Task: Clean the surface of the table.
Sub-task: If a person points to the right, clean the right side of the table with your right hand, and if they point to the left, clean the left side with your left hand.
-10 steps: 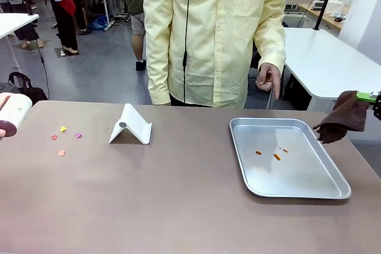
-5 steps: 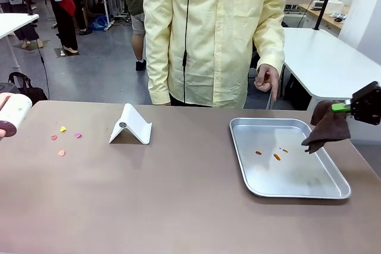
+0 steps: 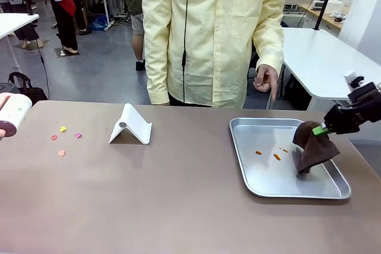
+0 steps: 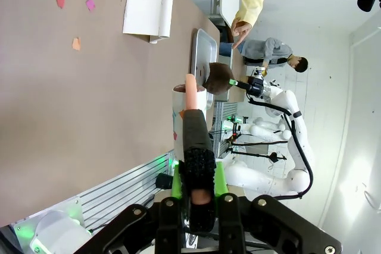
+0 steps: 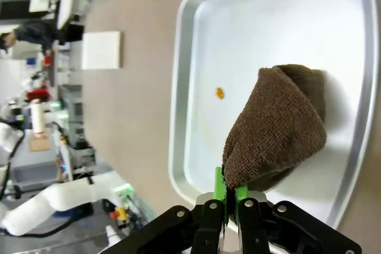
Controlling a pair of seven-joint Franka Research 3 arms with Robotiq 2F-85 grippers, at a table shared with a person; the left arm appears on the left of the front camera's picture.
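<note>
**Front view:** taupe table (image 3: 178, 206) fills the foreground. Coloured scraps (image 3: 62, 138) lie at 9 o'clock and orange specks (image 3: 277, 156) sit in the tray (image 3: 262, 190) at 3 o'clock, so cleaning looks barely begun. The right gripper (image 3: 321, 129) pinches a brown cloth (image 3: 311, 150).

**Left wrist view:** the left gripper (image 4: 198, 185) is clamped on a dark-handled tool (image 4: 193, 141).

**Right wrist view:** the cloth hangs over the tray at 3 o'clock.

No writing is legible.

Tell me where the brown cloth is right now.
In the front view the brown cloth hangs from the shut right gripper over the right end of the silver tray, just right of the orange spots.
</note>
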